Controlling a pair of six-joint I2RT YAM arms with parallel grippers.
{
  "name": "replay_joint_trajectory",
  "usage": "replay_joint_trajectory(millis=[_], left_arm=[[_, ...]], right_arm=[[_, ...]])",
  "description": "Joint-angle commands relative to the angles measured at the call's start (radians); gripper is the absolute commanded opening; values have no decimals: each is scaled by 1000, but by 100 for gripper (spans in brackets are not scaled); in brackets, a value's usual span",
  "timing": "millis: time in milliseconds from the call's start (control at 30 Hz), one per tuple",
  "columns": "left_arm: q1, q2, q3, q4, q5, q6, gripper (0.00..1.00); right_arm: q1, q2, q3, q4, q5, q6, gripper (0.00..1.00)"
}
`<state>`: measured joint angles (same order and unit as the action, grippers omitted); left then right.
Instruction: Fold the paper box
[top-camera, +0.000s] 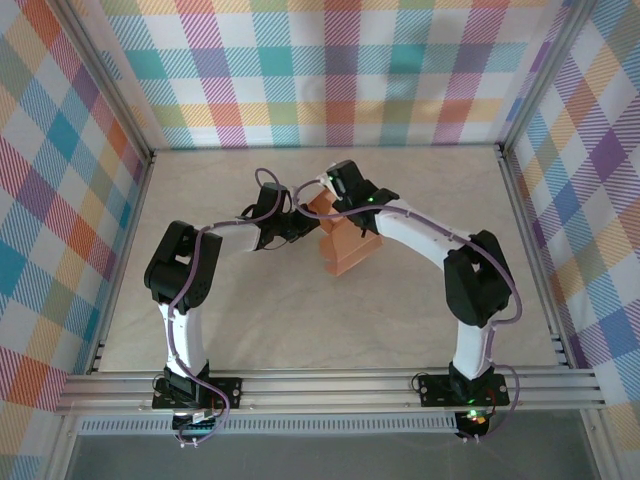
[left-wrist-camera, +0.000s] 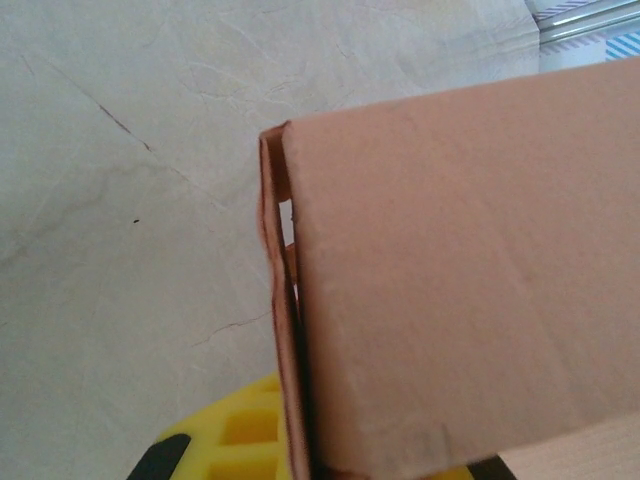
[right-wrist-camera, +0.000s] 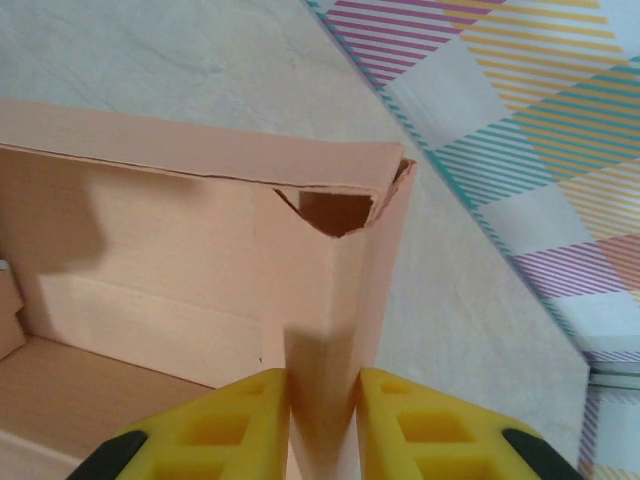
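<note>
Surface (top-camera: 300, 320), pale and marbled, spreads under both arms. Paper box (top-camera: 348, 245), salmon card partly folded up, is near the middle of it, between the two wrists. Right pincer (right-wrist-camera: 322, 430) is part open around an upright corner wall of the box. Left pincer (left-wrist-camera: 330, 460) is clamped tight on another thin wall.

The paper box (right-wrist-camera: 180, 270) reads to me as thin matt card, salmon-orange and faintly fibrous, with a ragged torn edge at its corner. The fingers (right-wrist-camera: 420, 435) of my right end effector (right-wrist-camera: 322, 378) are yellow plastic, smooth with a dull sheen. The desk (left-wrist-camera: 120, 250) is a pale matt sheet, marbled and finely creased. The frame rails (top-camera: 330, 388) look like brushed metal, and the plaid walls (top-camera: 300, 70) look like cloth.
</note>
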<state>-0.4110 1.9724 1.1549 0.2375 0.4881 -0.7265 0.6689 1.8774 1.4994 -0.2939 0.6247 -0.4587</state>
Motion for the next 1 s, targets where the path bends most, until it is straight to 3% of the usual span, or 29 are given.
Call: replay_joint_trajectory(millis=[0, 333, 533, 967], left_arm=[[-15, -66, 29, 79, 64, -2, 0], [-15, -69, 30, 77, 65, -7, 0], [-14, -73, 26, 80, 66, -6, 0], [-15, -80, 17, 89, 66, -7, 0]], right_arm=[[31, 32, -5, 47, 35, -46, 22], [55, 75, -34, 154, 164, -170, 13], [50, 77, -49, 196, 170, -211, 27], [30, 102, -46, 229, 167, -281, 29]])
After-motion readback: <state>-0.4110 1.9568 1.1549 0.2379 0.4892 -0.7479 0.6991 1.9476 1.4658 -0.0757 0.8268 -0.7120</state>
